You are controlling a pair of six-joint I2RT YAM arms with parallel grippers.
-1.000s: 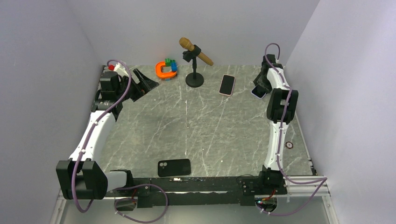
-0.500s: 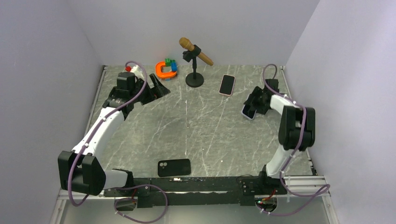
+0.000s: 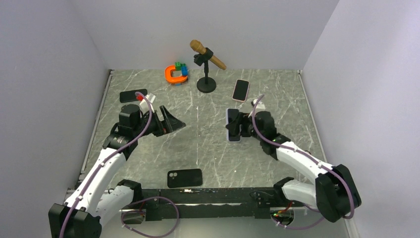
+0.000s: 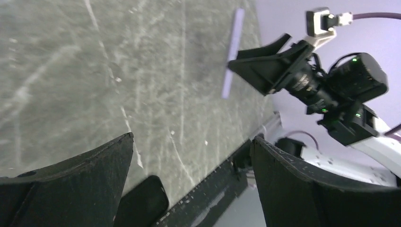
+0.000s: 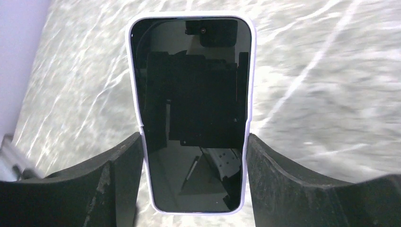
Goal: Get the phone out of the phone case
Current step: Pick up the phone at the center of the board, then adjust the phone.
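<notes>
Phone clamped between right fingers, arm extended inward.

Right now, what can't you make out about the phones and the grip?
- Phone, right wrist view: only the screen shows. Its back and how the case sits on it are hidden by the phone itself.
- Same phone, left wrist view: edge-on and blurred.
- Same phone, top view: too small, and partly behind the right gripper.
- Black slab: cannot tell whether it is a phone or an empty case. In the left wrist view, the left gripper and the frame edge cut it off.
</notes>
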